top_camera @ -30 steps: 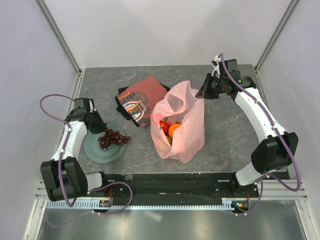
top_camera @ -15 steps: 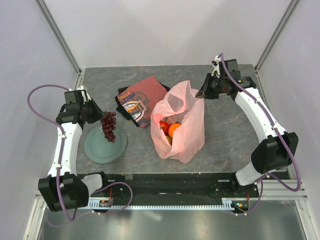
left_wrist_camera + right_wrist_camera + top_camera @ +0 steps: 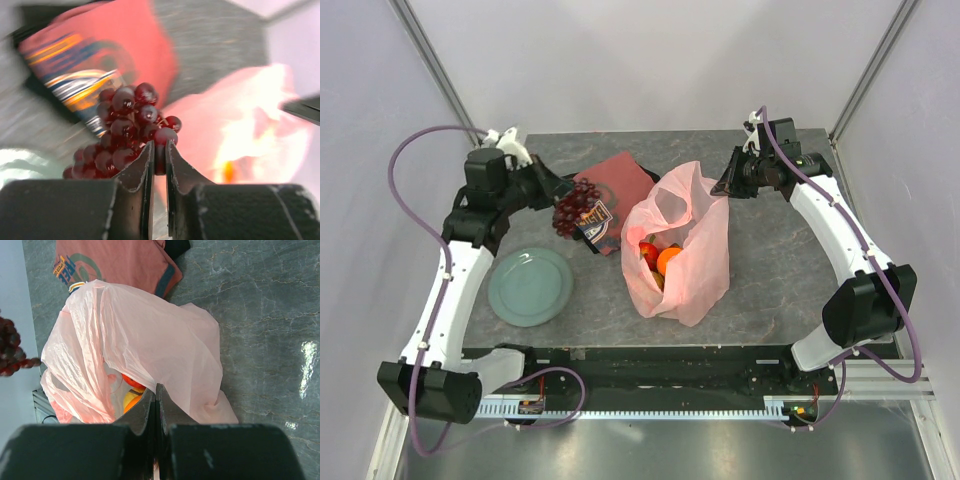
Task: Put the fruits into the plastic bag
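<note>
My left gripper [image 3: 553, 196] is shut on the dark purple grapes [image 3: 576, 205] and holds the bunch in the air over the red cloth, left of the pink plastic bag [image 3: 682, 250]. In the left wrist view the jaws pinch the grapes [image 3: 131, 125] with the bag [image 3: 235, 130] blurred behind. My right gripper [image 3: 724, 184] is shut on the bag's upper edge and holds its mouth open. In the bag lie a red apple [image 3: 648, 253] and an orange [image 3: 668, 260]. The right wrist view shows the bag [image 3: 150, 340], the orange [image 3: 133, 382] and a yellow fruit [image 3: 129, 399] inside.
A folded red printed cloth [image 3: 610, 185] lies behind the grapes on the grey table. An empty pale green plate [image 3: 530, 286] sits at the front left. White walls and metal posts close the table on three sides.
My left gripper has lifted the grapes off the green plate and carried them up and to the right, over the red cloth. The right arm and the bag have not moved.
</note>
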Controlling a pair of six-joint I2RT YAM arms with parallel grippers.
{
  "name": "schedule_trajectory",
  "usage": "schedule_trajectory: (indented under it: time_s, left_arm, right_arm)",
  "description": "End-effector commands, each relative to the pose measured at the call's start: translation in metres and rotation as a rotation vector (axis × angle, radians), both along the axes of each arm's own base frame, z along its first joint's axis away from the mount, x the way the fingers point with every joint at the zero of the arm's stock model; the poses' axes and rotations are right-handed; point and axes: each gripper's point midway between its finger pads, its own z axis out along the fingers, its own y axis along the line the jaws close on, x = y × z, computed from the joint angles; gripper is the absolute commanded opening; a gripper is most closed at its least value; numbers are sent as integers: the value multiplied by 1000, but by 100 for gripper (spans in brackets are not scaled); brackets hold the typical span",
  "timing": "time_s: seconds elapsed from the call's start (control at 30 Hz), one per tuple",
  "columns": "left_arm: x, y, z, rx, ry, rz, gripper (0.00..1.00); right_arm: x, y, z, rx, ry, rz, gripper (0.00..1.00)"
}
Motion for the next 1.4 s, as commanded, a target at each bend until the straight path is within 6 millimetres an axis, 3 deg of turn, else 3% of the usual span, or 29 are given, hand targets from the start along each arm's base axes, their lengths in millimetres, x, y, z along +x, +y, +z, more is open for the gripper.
schedule_trajectory:
  time_s: [0.0,0.17,0.3,0.4,0.43,0.57,0.67,0.8,1.1,1.37]
  left_arm:
    - [0,-74,87,-116,-267,-229,12]
    - [-23,-146,150,-221,-449,-484,12]
    - [-50,-197,174,-295,-511,-658,13]
    - [-43,-225,155,-293,-464,-697,12]
    - [-34,-236,138,-285,-424,-709,11]
    - [-30,-267,104,-243,-366,-765,10]
    - [-26,-278,81,-183,-321,-790,10]
    - [-20,-276,63,-102,-303,-780,9]
    - [-3,-233,22,164,-250,-625,8]
    - [9,-221,4,231,-221,-543,6]
  right_arm:
    - [7,3,19,16,-62,1,3]
    - [7,3,19,13,-60,-2,3]
    - [5,3,16,11,-54,-2,3]
    - [5,4,14,12,-50,-4,3]
    - [5,4,14,13,-48,-5,3]
    - [4,4,18,15,-58,-8,3]
    - [3,2,18,11,-62,-11,3]
    - [2,3,16,10,-57,-12,3]
    - [6,2,16,8,-58,-16,3]
    - [7,4,16,12,-56,-8,4]
